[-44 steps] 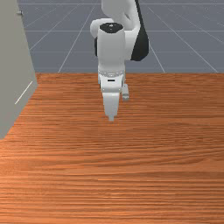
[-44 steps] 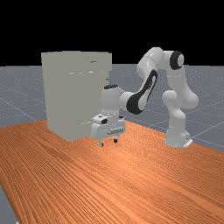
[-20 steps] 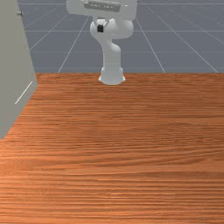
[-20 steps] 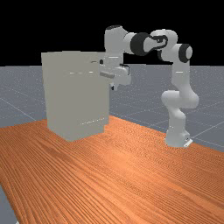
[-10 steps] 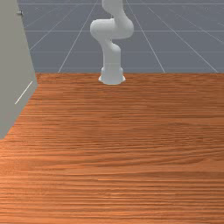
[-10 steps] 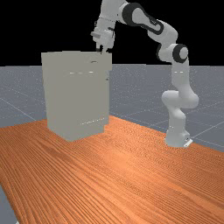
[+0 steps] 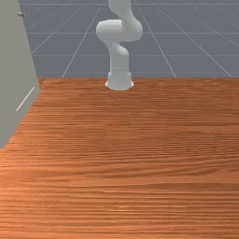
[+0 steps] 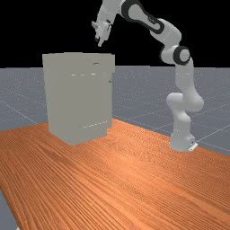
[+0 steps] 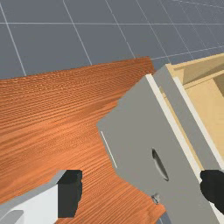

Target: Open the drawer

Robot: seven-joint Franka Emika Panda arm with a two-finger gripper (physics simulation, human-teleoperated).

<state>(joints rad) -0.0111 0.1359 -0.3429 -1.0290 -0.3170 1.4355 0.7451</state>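
Observation:
In the far view my gripper (image 8: 100, 43) hangs above the top of the grey cabinet (image 8: 76, 105), apart from it. A slim handle (image 8: 96, 63) marks the upper band of the cabinet, and a small knob (image 8: 110, 81) sits lower at its right edge. The wrist view has my gripper (image 9: 142, 190) open, its dark fingertips wide apart, with the cabinet's grey face (image 9: 135, 140), its dark curved handle (image 9: 159, 164) and the knob (image 9: 155, 199) beyond them. Past the pale-edged panels, light wood (image 9: 208, 98) of the inside is visible. I cannot tell how far any drawer stands out.
The wooden table (image 8: 134, 184) runs beneath the cabinet and arm. In the front view, the cabinet's side (image 7: 14, 65) rises at the left edge, and the arm's base (image 7: 119, 81) stands at the table's back edge.
My hand has risen from low over the table to above the cabinet; over the last half second it went a little higher and toward the far view's left. The cabinet looks the same.

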